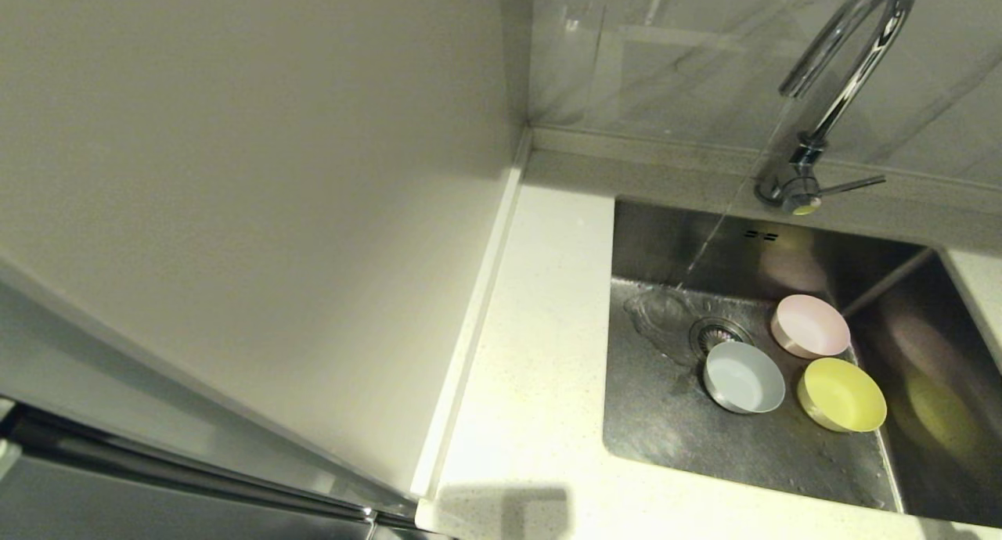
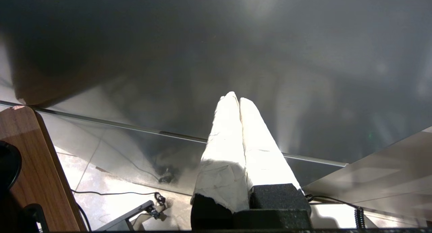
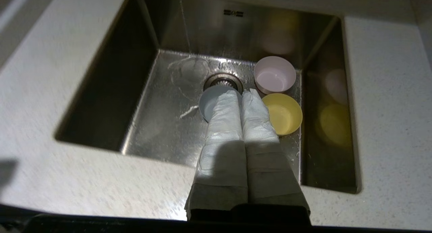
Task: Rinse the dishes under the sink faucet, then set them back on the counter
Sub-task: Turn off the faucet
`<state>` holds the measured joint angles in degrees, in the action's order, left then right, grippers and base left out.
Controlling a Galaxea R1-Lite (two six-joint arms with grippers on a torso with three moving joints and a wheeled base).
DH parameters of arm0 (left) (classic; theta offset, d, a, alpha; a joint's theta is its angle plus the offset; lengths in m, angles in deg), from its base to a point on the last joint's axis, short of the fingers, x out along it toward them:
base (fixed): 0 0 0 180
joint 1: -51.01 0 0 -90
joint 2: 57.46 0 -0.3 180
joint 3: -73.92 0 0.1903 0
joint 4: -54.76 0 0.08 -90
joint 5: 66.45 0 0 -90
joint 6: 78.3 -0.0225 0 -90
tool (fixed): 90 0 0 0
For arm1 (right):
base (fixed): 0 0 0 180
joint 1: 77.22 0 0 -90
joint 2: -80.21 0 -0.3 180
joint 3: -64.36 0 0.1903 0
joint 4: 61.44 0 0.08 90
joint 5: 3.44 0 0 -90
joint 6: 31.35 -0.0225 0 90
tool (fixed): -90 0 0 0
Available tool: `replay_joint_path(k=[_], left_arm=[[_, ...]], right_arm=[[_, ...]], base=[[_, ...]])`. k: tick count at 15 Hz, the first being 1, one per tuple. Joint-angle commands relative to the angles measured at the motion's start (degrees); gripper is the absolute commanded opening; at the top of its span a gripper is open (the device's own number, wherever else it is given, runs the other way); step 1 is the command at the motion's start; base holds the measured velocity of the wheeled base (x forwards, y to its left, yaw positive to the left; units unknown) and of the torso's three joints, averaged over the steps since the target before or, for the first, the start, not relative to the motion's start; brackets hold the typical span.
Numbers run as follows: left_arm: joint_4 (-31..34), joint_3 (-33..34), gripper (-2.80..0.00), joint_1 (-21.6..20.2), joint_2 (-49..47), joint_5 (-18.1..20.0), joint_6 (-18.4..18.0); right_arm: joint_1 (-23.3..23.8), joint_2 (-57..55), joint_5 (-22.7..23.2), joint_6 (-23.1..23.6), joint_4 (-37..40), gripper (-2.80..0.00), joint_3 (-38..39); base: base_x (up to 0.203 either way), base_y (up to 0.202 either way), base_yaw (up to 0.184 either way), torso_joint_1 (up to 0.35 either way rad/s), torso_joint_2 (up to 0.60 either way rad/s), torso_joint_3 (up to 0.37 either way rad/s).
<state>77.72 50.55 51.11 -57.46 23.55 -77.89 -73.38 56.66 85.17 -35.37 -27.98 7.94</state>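
**Right gripper clenched above sink, empty**

Right gripper point(image 3: 240, 93) hangs over the sink point(image 1: 665, 423), fingers pressed together, holding nothing. Left gripper point(image 2: 238, 98) is parked away from the counter point(image 1: 540, 352), likewise clenched. Pink bowl point(image 1: 810, 325), blue-white bowl point(image 1: 744, 377) and yellow-green bowl point(image 1: 841, 394) sit clustered beside the drain point(image 1: 719, 333). Water runs from the faucet point(image 1: 849, 70).

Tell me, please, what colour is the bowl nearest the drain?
Pale blue-white bowl; clearest in the head view.
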Motion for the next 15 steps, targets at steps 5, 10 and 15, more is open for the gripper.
replay_joint_path(k=[5,10,15], left_arm=[[-0.04,0.18,-2.80,-0.01,0.00,0.00,0.02],[-0.04,0.18,-2.80,-0.01,0.00,0.00,0.02],[-0.04,0.18,-2.80,-0.01,0.00,0.00,0.02]], right_arm=[[8.28,-32.95,3.74,-11.12,32.32,-2.80,-35.84],[15.72,-43.52,7.37,2.76,33.27,-2.80,-41.10],[17.92,-59.27,19.65,0.83,33.41,-2.80,-50.53]], base=[[0.000,0.000,0.000,0.000,0.00,0.000],[0.000,0.000,0.000,0.000,0.00,0.000],[0.000,0.000,0.000,0.000,0.00,0.000]])
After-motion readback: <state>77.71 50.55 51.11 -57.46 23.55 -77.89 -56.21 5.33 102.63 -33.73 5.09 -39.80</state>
